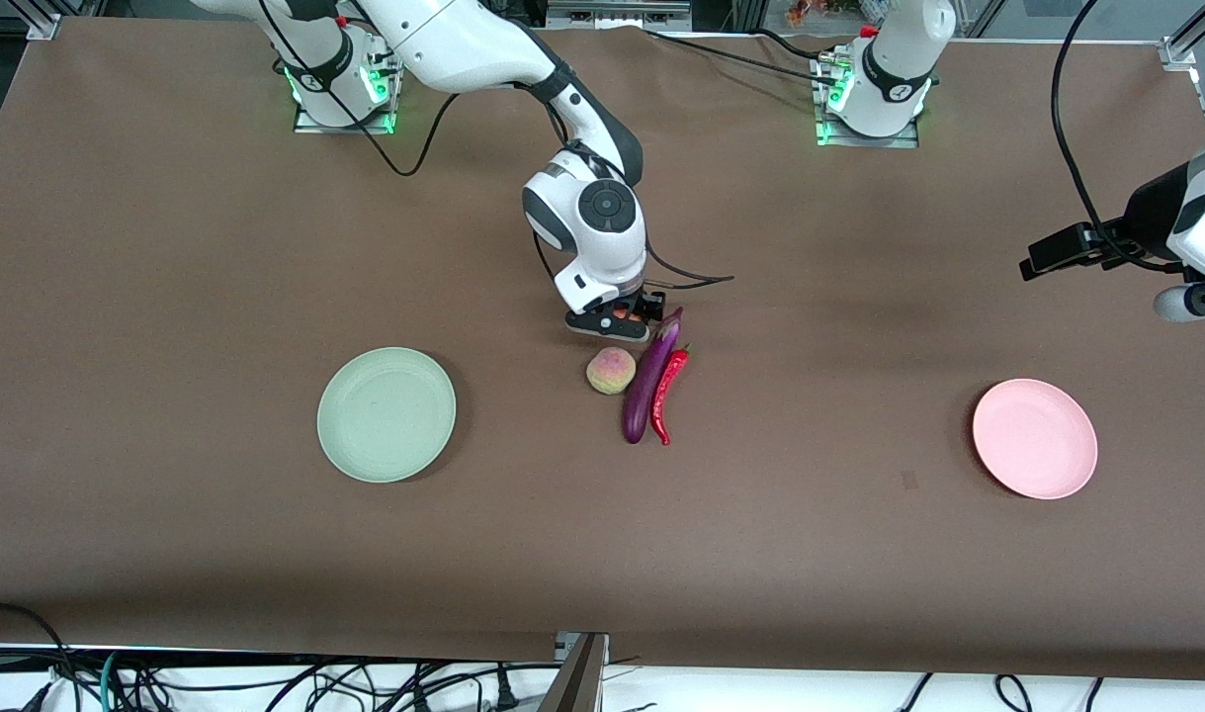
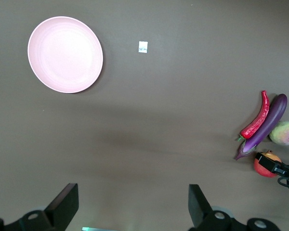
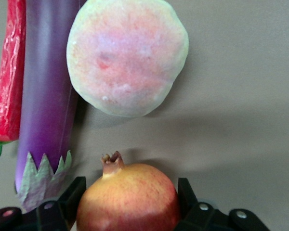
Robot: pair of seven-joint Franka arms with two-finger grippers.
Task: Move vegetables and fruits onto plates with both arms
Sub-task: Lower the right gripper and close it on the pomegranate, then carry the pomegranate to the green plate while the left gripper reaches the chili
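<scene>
We note the right gripper (image 3: 130, 202) down at the table with its fingers closed around the red fruit (image 3: 129, 197), just beside the eggplant's (image 1: 649, 381) cap end, while the left gripper (image 2: 130, 207) waits open near the pink plate (image 1: 1035, 438).

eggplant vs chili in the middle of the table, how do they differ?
The eggplant is purple, long and thick; the chili is red, shorter and much thinner. The eggplant lies nearly straight, the chili curves. The eggplant's stem cap is green-grey with a purple tinge, the chili's stem green. The eggplant lies between the peach and the chili, which is toward the left arm's end. Shared: both glossy, flat on the table, side by side, neither in a gripper.
</scene>
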